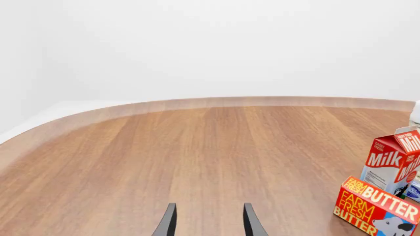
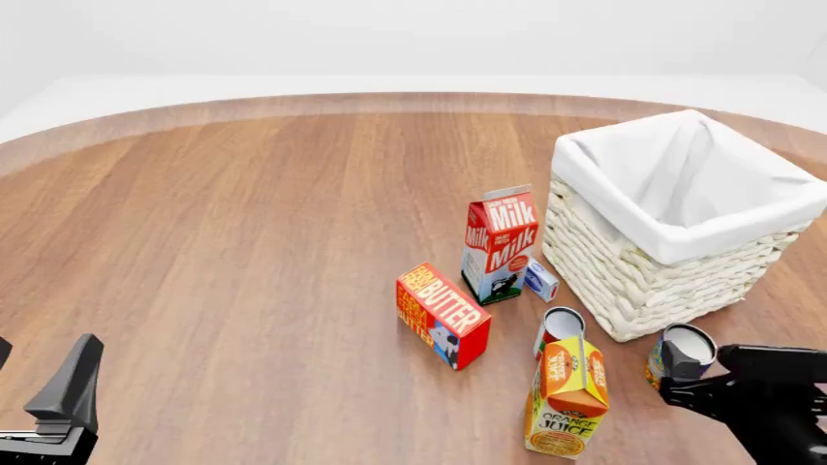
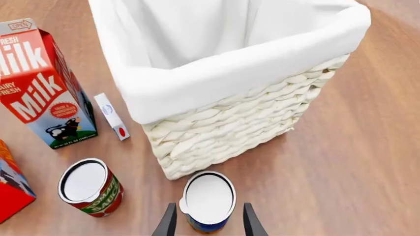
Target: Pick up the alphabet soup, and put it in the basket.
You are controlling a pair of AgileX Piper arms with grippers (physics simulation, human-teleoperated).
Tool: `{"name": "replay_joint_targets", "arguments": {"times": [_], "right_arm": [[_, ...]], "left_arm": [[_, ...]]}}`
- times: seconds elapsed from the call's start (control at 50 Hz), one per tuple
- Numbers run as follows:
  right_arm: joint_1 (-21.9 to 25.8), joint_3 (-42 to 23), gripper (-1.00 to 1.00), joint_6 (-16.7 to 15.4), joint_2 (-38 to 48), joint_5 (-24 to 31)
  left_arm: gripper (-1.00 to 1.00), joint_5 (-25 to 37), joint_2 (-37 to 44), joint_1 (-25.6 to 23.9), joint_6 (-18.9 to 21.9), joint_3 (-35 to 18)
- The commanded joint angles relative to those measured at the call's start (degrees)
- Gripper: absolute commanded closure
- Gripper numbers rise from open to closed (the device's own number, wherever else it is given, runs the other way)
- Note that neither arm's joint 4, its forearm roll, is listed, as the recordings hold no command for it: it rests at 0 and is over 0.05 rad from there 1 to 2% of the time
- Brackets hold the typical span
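The alphabet soup is a small can with a silver-white top and a blue label. It stands upright on the table just in front of the basket, a big white wicker one with a white cloth liner. My right gripper is open, with one finger on each side of the can. In the front view the can sits at the tip of the right gripper, near the basket. My left gripper is open and empty at the table's near left; it also shows in the left wrist view.
A red-labelled can stands left of the soup. An orange juice carton, a butter box, a milk carton and a small white box stand nearby. The table edge curves along the far side.
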Motion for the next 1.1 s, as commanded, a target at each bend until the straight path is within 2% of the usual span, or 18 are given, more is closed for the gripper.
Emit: {"name": "replay_joint_targets", "arguments": {"times": [0.02,0.1,0.38,0.7,0.72,0.88,0.98,1.1], "right_arm": [[0.43,0.01,-1.00,0.15,24.65,-20.43],[0.49,0.01,-1.00,0.22,27.77,-23.12],[0.78,0.01,-1.00,0.25,32.10,-26.55],[1.37,0.01,-1.00,0.30,33.62,-27.25],[1.61,0.01,1.00,0.51,33.54,-27.24],[1.58,0.01,1.00,0.17,32.20,-26.74],[1.07,0.01,1.00,-0.11,29.38,-24.63],[0.75,0.01,1.00,-0.25,19.10,-15.41]], "left_arm": [[-1.00,0.00,0.00,0.00,0.00,0.00],[-1.00,0.00,0.00,0.00,0.00,0.00],[-1.00,0.00,0.00,0.00,0.00,0.00],[-1.00,0.00,0.00,0.00,0.00,0.00],[-1.00,0.00,0.00,0.00,0.00,0.00],[-1.00,0.00,0.00,0.00,0.00,0.00],[-1.00,0.00,0.00,0.00,0.00,0.00],[-1.00,0.00,0.00,0.00,0.00,0.00]]}}
